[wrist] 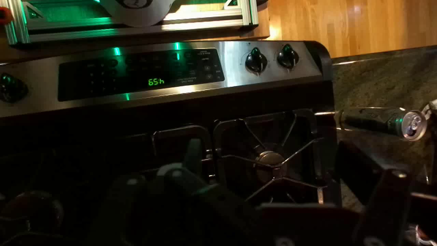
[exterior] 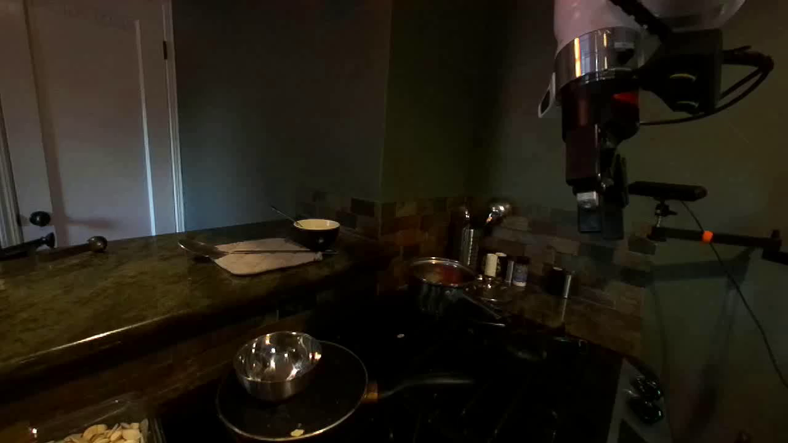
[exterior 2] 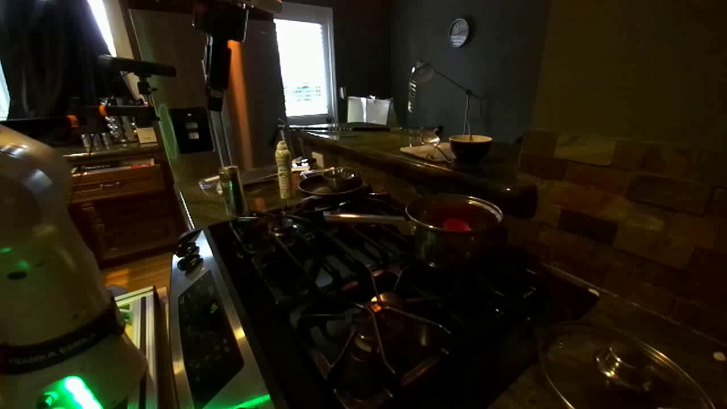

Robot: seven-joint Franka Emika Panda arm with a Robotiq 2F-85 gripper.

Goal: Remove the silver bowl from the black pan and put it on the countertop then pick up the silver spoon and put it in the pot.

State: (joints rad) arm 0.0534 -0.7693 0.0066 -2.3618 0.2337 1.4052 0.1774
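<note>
One silver bowl (exterior: 277,367): resting inside the black frying pan (exterior: 340,394).
Gripper (wrist: 269,148): hangs higher than the pan and well apart from it, jaws spread wide, nothing between them.
Silver spoon (exterior: 255,251): across a pale cloth (exterior: 265,264) on the stone countertop (exterior: 86,301), higher than the pan.
Steel pot (exterior 2: 446,244): on the stovetop (exterior 2: 306,284), well apart from the pan.

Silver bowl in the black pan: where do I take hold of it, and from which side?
I'd pinch the silver bowl by its rim from straight above, gripper straddling the wall, on the side towards the pan handle. The bowl sits mouth up and off-centre in the black pan, so the bare pan on that side should leave room to close.
</note>
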